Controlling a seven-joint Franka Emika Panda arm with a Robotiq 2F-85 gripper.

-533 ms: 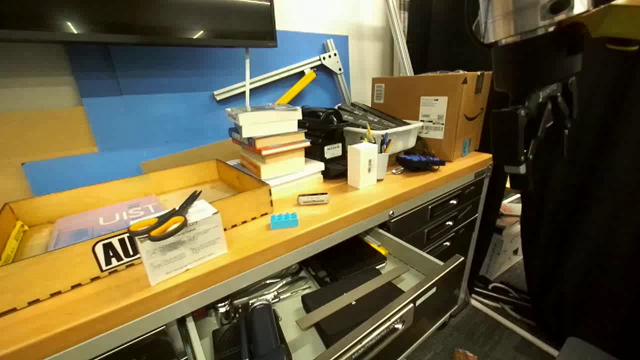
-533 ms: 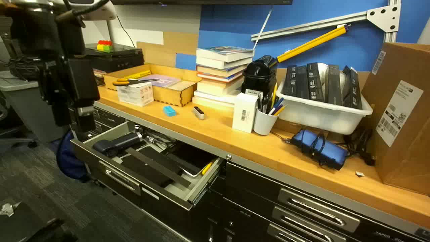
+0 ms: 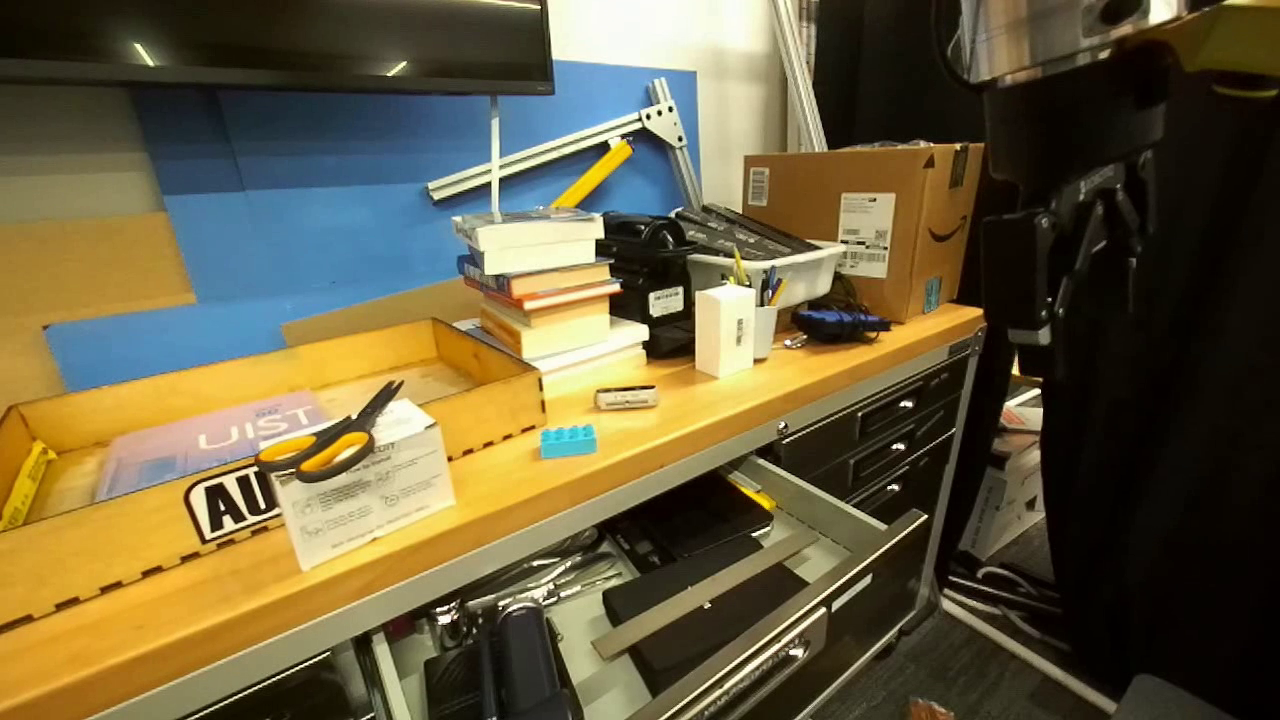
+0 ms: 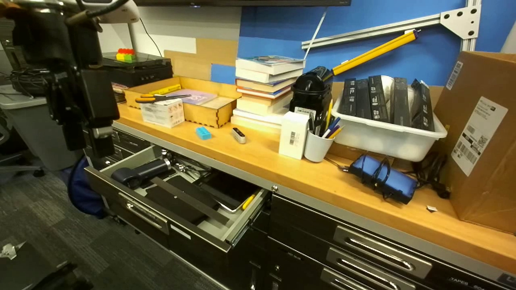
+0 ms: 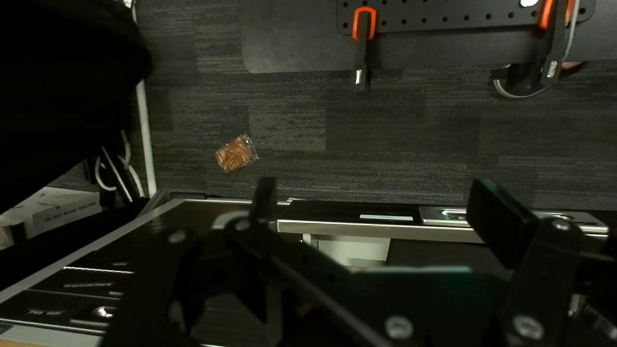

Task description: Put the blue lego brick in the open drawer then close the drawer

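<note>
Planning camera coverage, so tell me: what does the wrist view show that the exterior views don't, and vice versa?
Only the wrist view shows the perforated black plate and orange clamp tips.
Only the exterior views show the blue lego brick, the scissors and the book stack.
All three share the open drawer and the spread gripper.

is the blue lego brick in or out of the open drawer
Out: both exterior views show the blue lego brick studs up on the wooden worktop, higher than the open drawer.
</note>
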